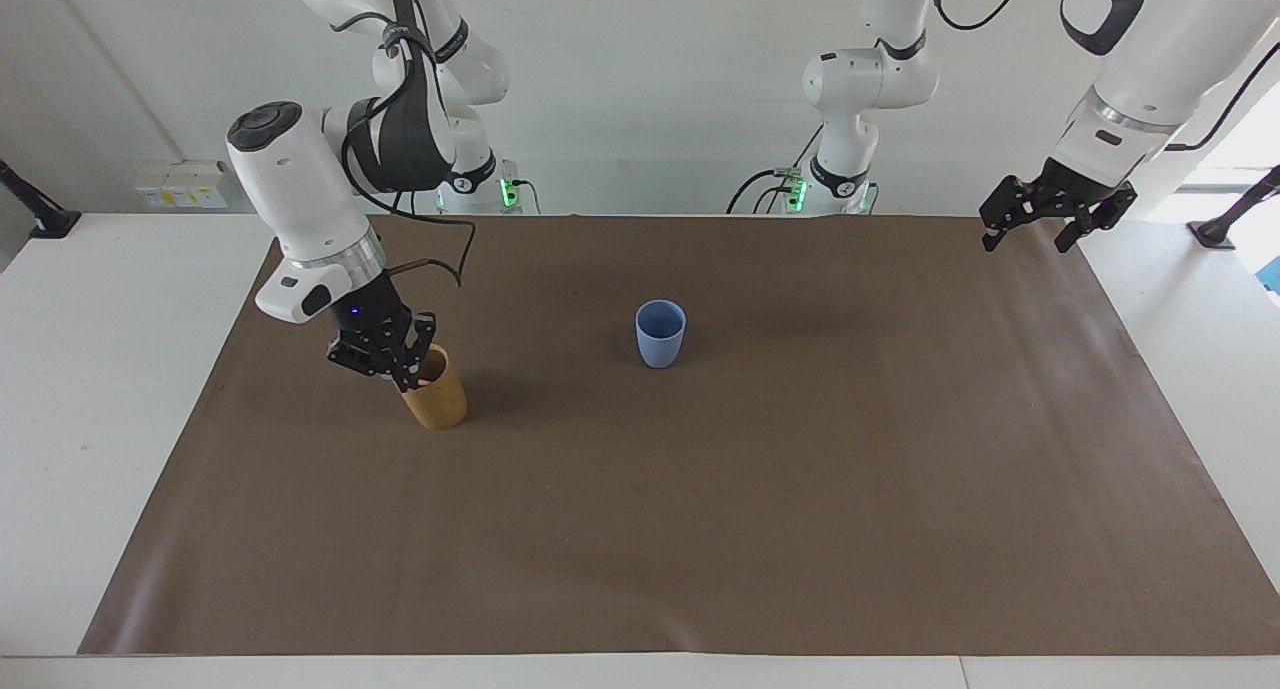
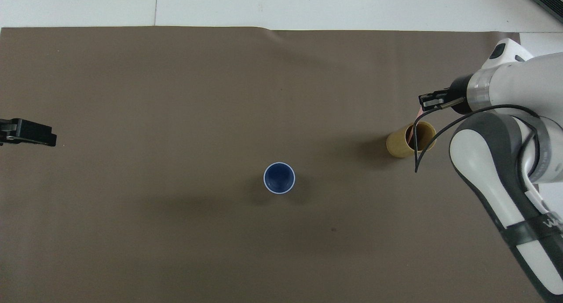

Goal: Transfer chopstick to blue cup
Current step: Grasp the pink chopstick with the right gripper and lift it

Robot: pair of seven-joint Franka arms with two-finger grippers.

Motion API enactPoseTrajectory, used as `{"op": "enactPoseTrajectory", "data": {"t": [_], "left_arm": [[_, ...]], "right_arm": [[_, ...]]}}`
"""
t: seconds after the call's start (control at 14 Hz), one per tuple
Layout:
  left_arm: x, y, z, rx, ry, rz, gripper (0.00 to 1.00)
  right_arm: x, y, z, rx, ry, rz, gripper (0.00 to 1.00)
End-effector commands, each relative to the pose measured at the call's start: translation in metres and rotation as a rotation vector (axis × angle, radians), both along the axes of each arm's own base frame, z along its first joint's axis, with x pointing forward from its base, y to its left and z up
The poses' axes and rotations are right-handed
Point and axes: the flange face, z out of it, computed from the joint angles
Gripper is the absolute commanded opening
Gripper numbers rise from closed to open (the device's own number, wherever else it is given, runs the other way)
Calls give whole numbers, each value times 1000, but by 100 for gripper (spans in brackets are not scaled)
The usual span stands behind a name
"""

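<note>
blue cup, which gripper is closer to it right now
Right. The right gripper is at the tan cup, beside the blue cup; the left gripper hangs over the mat's edge at the left arm's end.

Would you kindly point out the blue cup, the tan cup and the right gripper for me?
blue cup (image 1: 660, 344), facing view, on its outer side wall.
tan cup (image 1: 440, 401), facing view, on its outer side wall.
right gripper (image 1: 408, 365), facing view, at its fingertips over the tan cup's mouth.
</note>
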Motion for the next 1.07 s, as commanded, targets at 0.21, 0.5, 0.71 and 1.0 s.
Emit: {"op": "enactPoseTrajectory", "data": {"t": [0.21,0.5,0.71,1.0], "left_arm": [[1,-6,12,13,8,-14,100],[-2,-7,9,11,6,-13,100],[-6,-7,6,12,14,-17,100],[-13,-7,2,12,23,-4,100]], "right_arm": [[-29,-1,94,3,-134,16,0],[-57,4,127,-19,-102,34,0],[-59,18,139,-4,-115,11,0],[-65,92,152,56,-125,6,0]]}}
